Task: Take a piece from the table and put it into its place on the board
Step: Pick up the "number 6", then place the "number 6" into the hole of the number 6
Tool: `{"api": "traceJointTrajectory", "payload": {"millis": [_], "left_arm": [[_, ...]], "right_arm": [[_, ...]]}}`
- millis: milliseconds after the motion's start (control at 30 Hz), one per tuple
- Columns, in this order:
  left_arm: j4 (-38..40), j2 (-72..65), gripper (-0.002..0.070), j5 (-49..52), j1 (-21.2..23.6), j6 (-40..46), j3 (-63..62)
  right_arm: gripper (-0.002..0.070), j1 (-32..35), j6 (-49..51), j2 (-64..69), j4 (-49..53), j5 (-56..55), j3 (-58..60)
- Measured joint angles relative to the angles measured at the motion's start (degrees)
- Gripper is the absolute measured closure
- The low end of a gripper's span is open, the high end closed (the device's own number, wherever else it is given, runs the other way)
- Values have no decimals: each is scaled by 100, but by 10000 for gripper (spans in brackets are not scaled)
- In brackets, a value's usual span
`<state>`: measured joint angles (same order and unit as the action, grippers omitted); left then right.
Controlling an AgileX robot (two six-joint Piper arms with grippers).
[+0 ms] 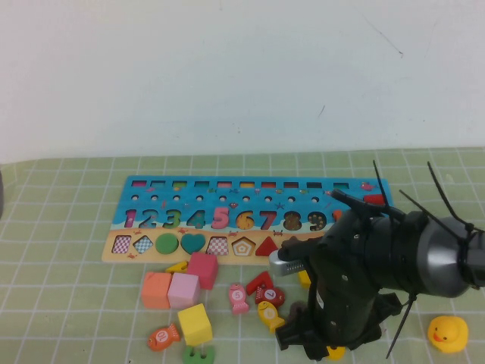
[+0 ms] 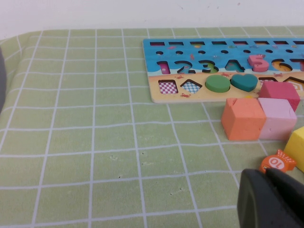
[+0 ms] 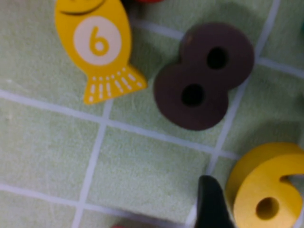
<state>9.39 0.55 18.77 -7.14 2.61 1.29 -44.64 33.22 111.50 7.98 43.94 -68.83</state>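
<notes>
The yellow piece, a numeral 6, lies flat on the green grid table. One black finger of my right gripper stands right beside it, and the other finger is out of frame. In the high view my right gripper points down at the table's front, well short of the board, with a yellow bit showing under it. Its jaws are open. My left gripper hangs raised over the cloth to the left, shut and empty, just short of an orange fish.
A brown 8 and a yellow fish marked 6 lie close to the piece. Orange, pink, magenta and yellow cubes sit before the board. A yellow duck stands at the front right.
</notes>
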Motion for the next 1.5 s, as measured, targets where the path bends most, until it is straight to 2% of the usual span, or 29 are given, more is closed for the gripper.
{"api": "traceJointTrajectory", "payload": {"millis": [200,400,600,967,1233,1500], "left_arm": [[0,0,676,0,0,0,0],[0,0,676,0,0,0,0],[0,0,676,0,0,0,0],[0,0,676,0,0,0,0],[0,0,676,0,0,0,0],[0,0,676,0,0,0,0]], "right_arm": [[292,0,-11,49,-14,0,0],[400,0,-18,49,-14,-11,0],[400,0,-151,49,-53,331,-387],[400,0,-1151,282,-124,1166,-2292],[400,0,-1316,1599,-124,2113,-4365],[400,150,-1246,2910,-377,2580,-6595]]}}
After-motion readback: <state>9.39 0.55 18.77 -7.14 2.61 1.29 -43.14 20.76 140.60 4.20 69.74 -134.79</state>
